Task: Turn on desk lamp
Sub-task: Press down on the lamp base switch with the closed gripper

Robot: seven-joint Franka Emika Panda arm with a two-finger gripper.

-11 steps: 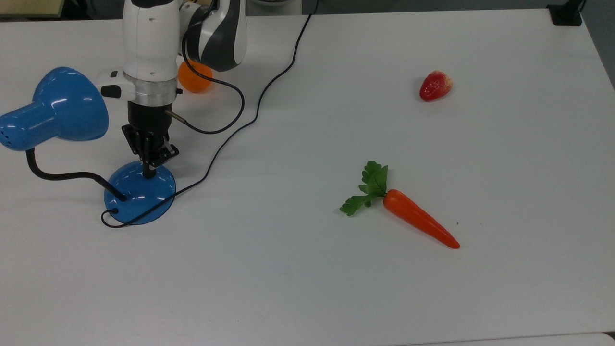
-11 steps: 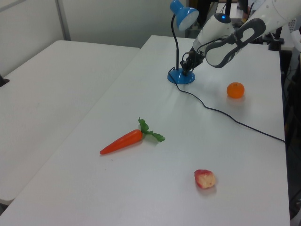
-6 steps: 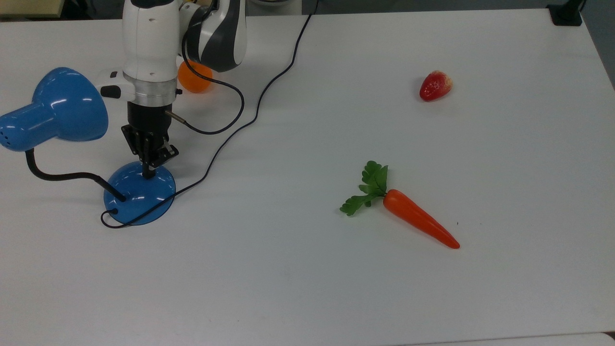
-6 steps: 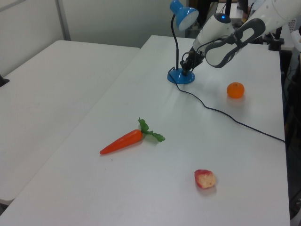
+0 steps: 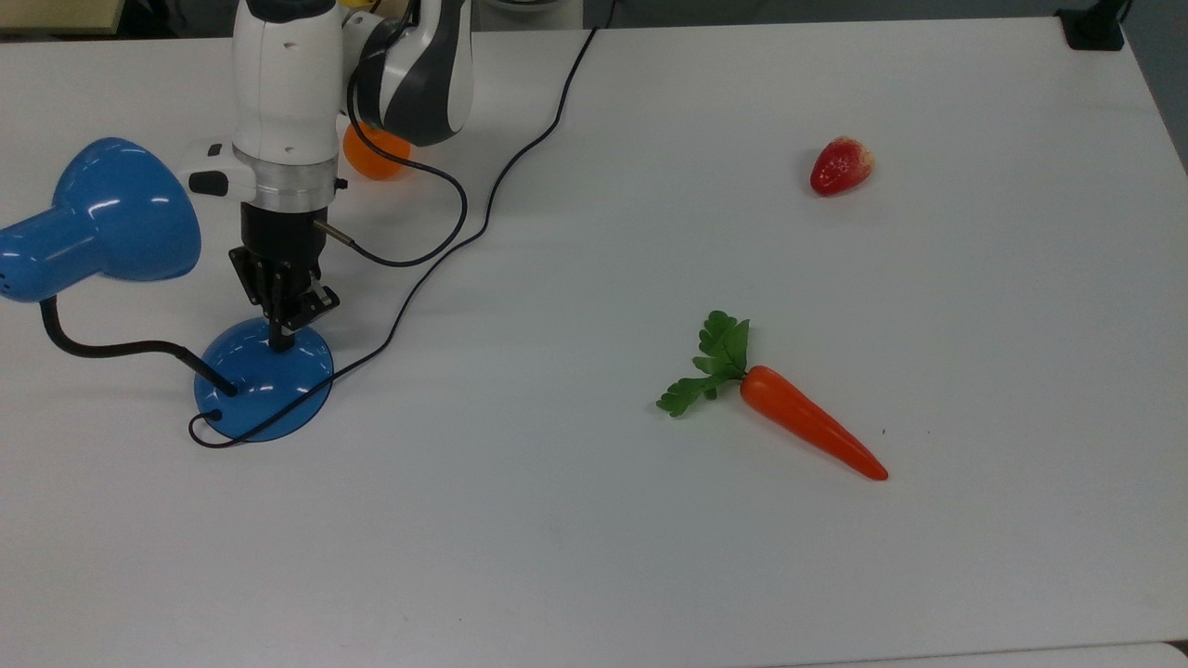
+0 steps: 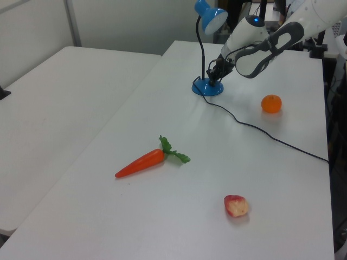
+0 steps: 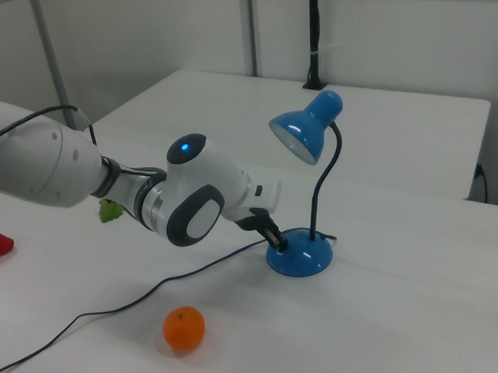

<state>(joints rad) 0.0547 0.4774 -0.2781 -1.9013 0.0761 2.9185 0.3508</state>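
The desk lamp [image 5: 263,388] stands at the top view's far left of the tabletop [image 5: 650,557]. The claw [image 5: 280,341], its fingers seemingly pinched together and holding nothing, presses on the base. The shade looks unlit, so I would push straight down on the switch, gently, lest the light base slide.

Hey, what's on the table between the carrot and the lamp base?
In the top view, only bare table lies between the carrot and the lamp base; the black cord runs off near the base.
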